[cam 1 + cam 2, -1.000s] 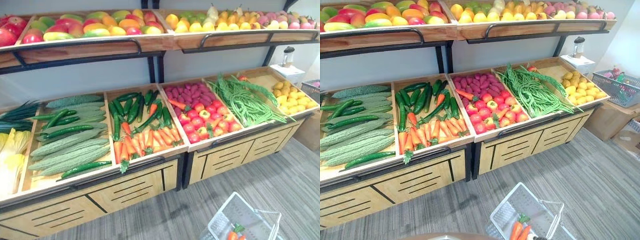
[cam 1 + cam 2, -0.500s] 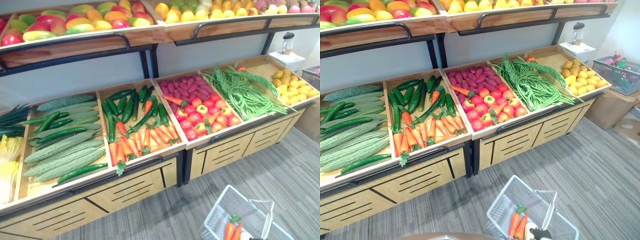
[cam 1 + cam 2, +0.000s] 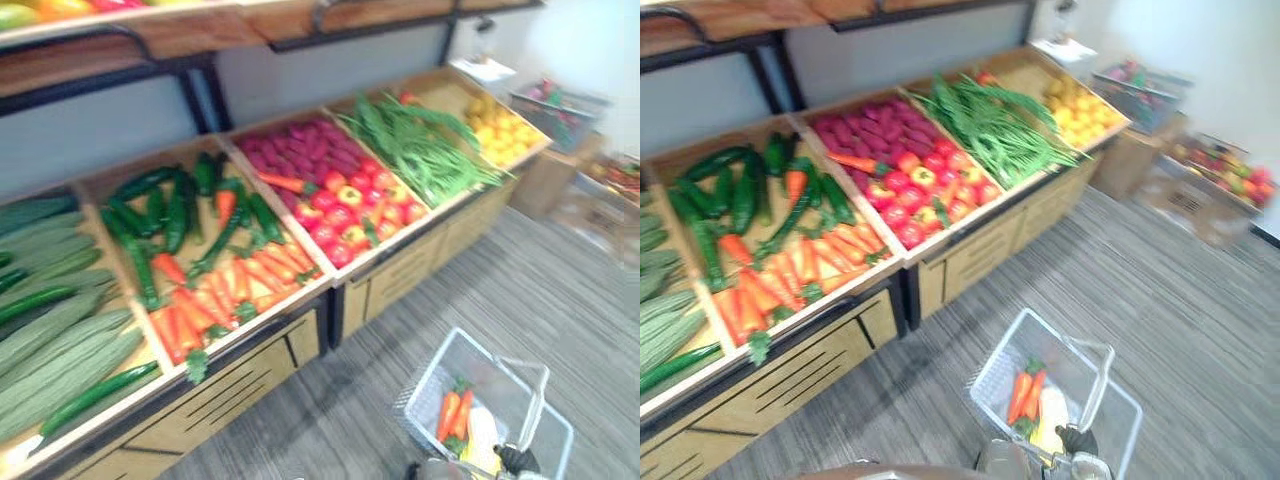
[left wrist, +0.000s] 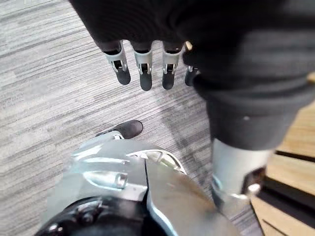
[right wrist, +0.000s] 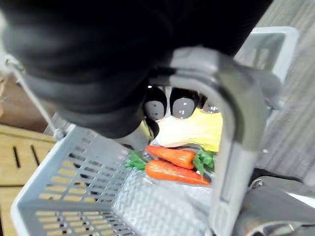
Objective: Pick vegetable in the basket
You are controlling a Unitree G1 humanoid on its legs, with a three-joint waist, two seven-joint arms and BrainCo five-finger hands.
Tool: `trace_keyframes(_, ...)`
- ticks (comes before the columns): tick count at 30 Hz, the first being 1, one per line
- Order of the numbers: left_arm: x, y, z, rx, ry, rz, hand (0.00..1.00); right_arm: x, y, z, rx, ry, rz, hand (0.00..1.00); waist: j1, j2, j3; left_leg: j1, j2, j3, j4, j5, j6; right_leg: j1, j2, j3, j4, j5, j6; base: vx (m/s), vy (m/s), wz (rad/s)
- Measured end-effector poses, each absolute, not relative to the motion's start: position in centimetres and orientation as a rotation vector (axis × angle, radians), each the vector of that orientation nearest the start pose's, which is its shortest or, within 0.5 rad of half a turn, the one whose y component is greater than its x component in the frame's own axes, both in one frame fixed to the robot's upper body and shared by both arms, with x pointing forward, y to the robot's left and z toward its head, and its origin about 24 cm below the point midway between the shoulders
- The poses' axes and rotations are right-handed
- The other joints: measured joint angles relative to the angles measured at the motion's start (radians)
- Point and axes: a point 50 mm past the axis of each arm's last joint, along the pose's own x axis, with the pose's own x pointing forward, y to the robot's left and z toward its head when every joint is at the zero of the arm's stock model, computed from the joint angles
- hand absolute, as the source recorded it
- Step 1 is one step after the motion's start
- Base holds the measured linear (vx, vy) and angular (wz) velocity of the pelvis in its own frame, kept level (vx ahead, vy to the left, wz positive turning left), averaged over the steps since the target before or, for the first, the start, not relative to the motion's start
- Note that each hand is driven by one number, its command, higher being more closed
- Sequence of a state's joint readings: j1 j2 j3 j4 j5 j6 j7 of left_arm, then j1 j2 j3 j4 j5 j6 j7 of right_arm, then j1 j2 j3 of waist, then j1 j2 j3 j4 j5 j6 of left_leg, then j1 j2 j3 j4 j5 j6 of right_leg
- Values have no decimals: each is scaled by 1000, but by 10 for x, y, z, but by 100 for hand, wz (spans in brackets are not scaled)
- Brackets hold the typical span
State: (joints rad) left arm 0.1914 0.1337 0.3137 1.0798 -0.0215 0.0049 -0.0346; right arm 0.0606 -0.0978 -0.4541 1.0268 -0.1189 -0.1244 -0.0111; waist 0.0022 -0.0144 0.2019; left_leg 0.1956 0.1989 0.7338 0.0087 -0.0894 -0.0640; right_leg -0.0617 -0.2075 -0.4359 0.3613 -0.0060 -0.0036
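Left eye view and right eye view are both shifted as a whole against half a second ago, so a camera turn is read, not a move of goods. The produce stand (image 3: 250,370) is now pushed toward 9 to 12 o'clock. The basket (image 3: 992,355) is brought more fully into frame at 5 o'clock, over the floor (image 3: 560,270). Two carrots (image 3: 1025,395) and a pale yellow vegetable (image 3: 1050,422) are seen inside it; picking is judged partly done, with the turn likely toward another spot.

The basket handle (image 5: 231,123) is gripped by the curled fingers of the right hand (image 5: 182,105). The left hand (image 4: 144,73) is held over the floor with fingers straight and nothing in them.

The yellow item's kind cannot be told. The basket is held off the floor.
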Motion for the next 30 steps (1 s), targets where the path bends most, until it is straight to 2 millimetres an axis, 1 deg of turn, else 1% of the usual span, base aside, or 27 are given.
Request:
trace_keyframes(1, 37, 240, -163, -83, 1220, 394, 0, 102, -248, -146, 6, 948, -434, 100, -1, 2, 0, 7, 0, 23, 1, -1, 1, 3, -10, -36, 38, -21, 3, 2, 50, -104)
trace_keyframes(2, 38, 242, -162, -82, 1210, 399, 0, 99, -248, -147, 13, 957, -441, 100, 1, 8, 1, 24, 3, 64, -2, -1, 0, 32, -21, -109, 67, -29, -2, 61, 22, -109)
trace_keyframes(3, 37, 243, -162, -78, 1210, 401, 0, 99, -245, -148, 22, 960, -433, 100, 7, 8, 1, 35, 2, 107, 1, -1, 0, 57, -28, -158, 44, -25, 0, 65, -21, -128)
trace_keyframes(5, 37, 243, -162, -78, 1214, 393, 0, 103, -240, -148, 33, 947, -419, 100, 6, 4, 3, 38, -3, 144, 15, -1, 0, 63, -14, -185, -16, -25, 5, 14, -96, -109)
trace_keyframes(6, 38, 239, -163, -66, 1216, 368, 0, 104, -240, -147, 31, 940, -419, 100, 4, 10, 4, 42, -4, 165, 17, 1, -2, 69, 5, -188, -66, -25, 5, -3, -151, -105)
trace_keyframes(7, 39, 233, -164, -71, 1218, 349, 0, 104, -240, -148, 31, 943, -419, 100, 0, 21, 7, 47, -7, 184, 17, 3, -6, 75, 26, -178, -120, -25, 5, -2, -148, -101)
trace_keyframes(8, 40, 230, -165, -77, 1218, 344, 0, 103, -240, -148, 32, 945, -419, 100, -3, 26, 10, 50, -8, 193, 17, 4, -7, 80, 36, -168, -144, -25, 5, -14, -189, -92)
trace_keyframes(9, 42, 226, -166, -80, 1221, 335, 0, 101, -239, -149, 34, 957, -421, 100, -7, 29, 10, 55, -11, 203, 17, 6, -12, 89, 58, -145, -204, -24, 7, -20, -163, -68)
trace_keyframes(12, 52, 226, -165, -77, 1201, 320, 0, 97, -238, -151, 34, 968, -420, 100, -14, 27, 11, 58, -10, 216, 12, 10, -24, 101, 90, -107, -282, -16, 19, -65, -119, -51)
trace_keyframes(14, 60, 223, -164, -52, 1190, 279, 0, 95, -238, -151, 32, 974, -425, 100, -30, 29, 10, 63, -3, 217, 10, 14, -36, 111, 113, -91, -322, -8, 29, -159, -102, -22)
trace_keyframes(15, 61, 222, -164, -40, 1191, 266, 0, 94, -238, -151, 32, 977, -427, 100, -30, 29, 10, 69, -1, 217, 10, 14, -36, 116, 119, -83, -329, -8, 29, -150, -66, -27)
trace_keyframes(17, 60, 222, -165, -36, 1199, 259, 0, 89, -238, -153, 28, 988, -432, 100, -29, 31, -3, 69, 10, 217, 25, 5, -53, 119, 137, -65, -356, -9, 30, -130, -60, -25)
trace_keyframes(18, 61, 223, -164, -9, 1201, 242, 0, 88, -237, -153, 25, 991, -428, 100, -29, 29, -5, 64, 31, 218, 64, -2, -63, 118, 143, -54, -365, -12, 28, -90, -52, -26)
trace_keyframes(19, 59, 225, -164, 5, 1207, 231, 0, 88, -236, -153, 22, 993, -422, 100, -28, 16, -9, 46, 48, 213, 138, -3, -64, 115, 138, -41, -369, -15, 24, -78, -61, -29)
trace_keyframes(20, 59, 225, -164, 12, 1211, 225, 0, 88, -235, -153, 19, 993, -416, 100, -28, 10, -12, 31, 65, 211, 189, -3, -64, 113, 135, -31, -371, -15, 24, -44, -63, -35)
trace_keyframes(21, 59, 225, -164, 26, 1210, 213, 0, 89, -234, -153, 10, 994, -407, 100, -27, 5, -16, -4, 108, 202, 309, -2, -63, 109, 131, -10, -374, -15, 23, -37, -68, -30)
trace_keyframes(22, 61, 225, -164, 31, 1208, 208, 0, 90, -234, -153, 8, 990, -410, 100, -28, 7, -17, -24, 133, 182, 371, 0, -60, 107, 132, 2, -373, -15, 23, -30, -77, -45)
trace_keyframes(23, 63, 222, -164, 25, 1202, 203, 0, 89, -237, -152, 0, 986, -421, 100, -29, 22, -22, -64, 179, 126, 488, 11, -44, 103, 138, 19, -371, -16, 18, 11, -46, -65)
trace_keyframes(24, 65, 216, -165, 7, 1197, 202, 0, 89, -240, -150, -8, 977, -429, 100, -28, 25, -18, -128, 191, 2, 588, 20, 24, 97, 141, 75, -351, -20, 0, 15, -30, -68)
trace_keyframes(25, 64, 215, -165, 5, 1198, 203, 0, 89, -241, -150, -10, 976, -431, 100, -26, 27, -19, -137, 181, -37, 588, 10, 21, 94, 141, 91, -348, -20, -1, 68, 38, -103)
trace_keyframes(26, 61, 212, -166, -4, 1203, 204, 0, 89, -244, -149, -25, 976, -427, 100, -20, 38, -24, -146, 121, -151, 564, -28, 13, 81, 134, 154, -329, -24, -6, 74, 79, -136)
trace_keyframes(27, 57, 209, -167, -6, 1211, 205, 0, 93, -243, -149, -48, 974, -397, 100, -19, 40, -23, -147, 62, -236, 520, -69, 7, 72, 132, 230, -323, -24, -7, 88, 96, -159)
trace_keyframes(28, 55, 209, -168, -2, 1217, 208, 0, 95, -245, -148, -64, 971, -385, 100, -18, 40, -23, -149, 33, -273, 492, -82, 6, 68, 132, 264, -322, -24, -7, 63, 92, -166)
trace_keyframes(29, 52, 208, -168, -3, 1223, 210, 0, 98, -244, -148, -78, 969, -361, 100, -19, 40, -23, -160, -15, -348, 418, -98, 1, 57, 135, 327, -321, -24, -6, 36, 94, -155)
trace_keyframes(30, 51, 208, -168, -13, 1224, 223, 0, 99, -243, -148, -84, 969, -353, 100, -16, 42, -25, -176, -43, -424, 340, -98, 0, 45, 139, 374, -321, -24, -5, 24, 103, -149)
